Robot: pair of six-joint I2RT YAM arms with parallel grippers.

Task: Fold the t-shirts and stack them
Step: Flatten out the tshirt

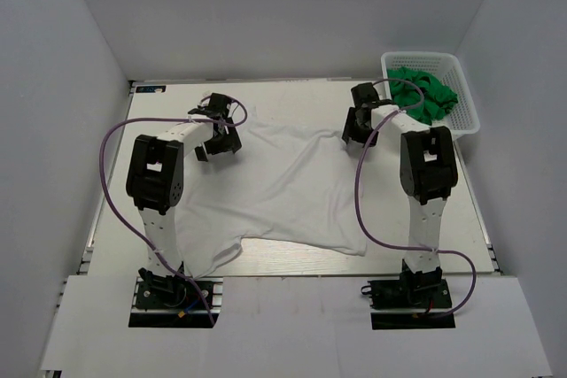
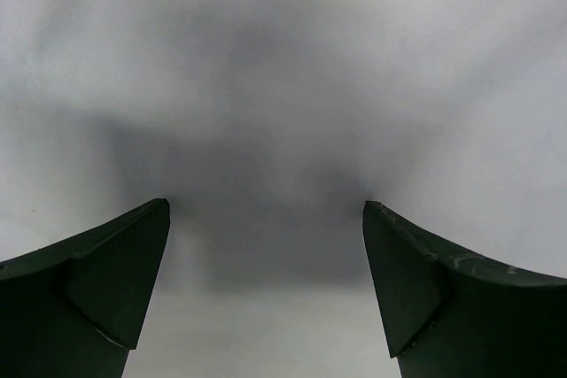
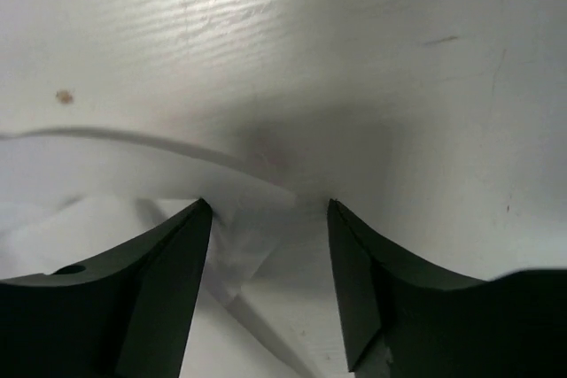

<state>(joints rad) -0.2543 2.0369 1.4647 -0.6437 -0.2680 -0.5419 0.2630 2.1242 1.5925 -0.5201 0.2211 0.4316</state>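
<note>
1. Left tool [image 1: 217, 149] [image 2: 266, 205]: over the far left part of the white shirt [image 1: 283, 188], near its sleeve. In the wrist view the fingers stand wide apart with nothing between them. Only plain white cloth [image 2: 266, 86] lies below, shadowed. I cannot tell whether the tips touch it.
2. White shirt: spread flat across the middle of the tabletop [image 1: 292, 95], between the two arms. Its near edge is close to the tabletop's near edge. It is not folded.
3. Right tool [image 1: 352, 135] [image 3: 266, 203]: at the shirt's far right corner. The fingers are parted and low, straddling the cloth edge [image 3: 266, 289]. Rumpled cloth lies in the gap, not pinched. Bare tabletop [image 3: 354, 42] shows just beyond.
4. Basket [image 1: 468, 104]: at the far right corner of the tabletop, apart from the white shirt. It holds the green shirts [image 1: 425, 90], bunched in a heap.
</note>
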